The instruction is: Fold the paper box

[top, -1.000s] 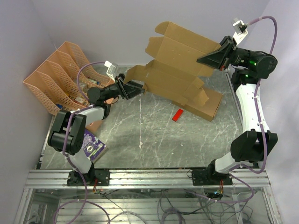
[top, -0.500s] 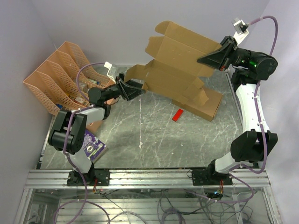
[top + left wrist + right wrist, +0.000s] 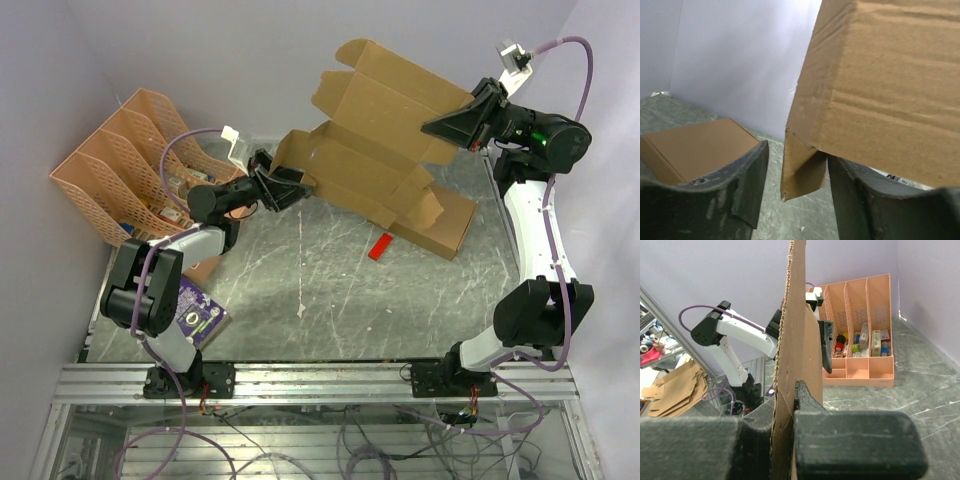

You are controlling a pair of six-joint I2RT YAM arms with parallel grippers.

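The paper box [image 3: 385, 130] is a flat brown die-cut sheet hanging in the air above the back of the table. My right gripper [image 3: 452, 125] is shut on its right edge; in the right wrist view the sheet [image 3: 797, 340] stands edge-on, pinched by my right gripper [image 3: 785, 432]. My left gripper [image 3: 287, 186] is at the sheet's lower left flap. In the left wrist view a small folded tab [image 3: 802, 170] hangs between the open jaws of my left gripper [image 3: 797, 192], close against the right finger [image 3: 855, 195] and apart from the left finger [image 3: 747, 185].
A larger ready-made brown box [image 3: 440, 225] lies at the back right under the sheet, also seen as the box [image 3: 695, 147] in the left wrist view. A small red piece [image 3: 380, 246] lies in front of it. An orange file organizer [image 3: 125, 175] stands at left, with a purple packet [image 3: 200, 312] by the left arm's base.
My left gripper has shifted slightly up and toward the sheet, and the lower left flap now stands more upright. Its jaws widened a little. The right gripper keeps its hold unmoved.
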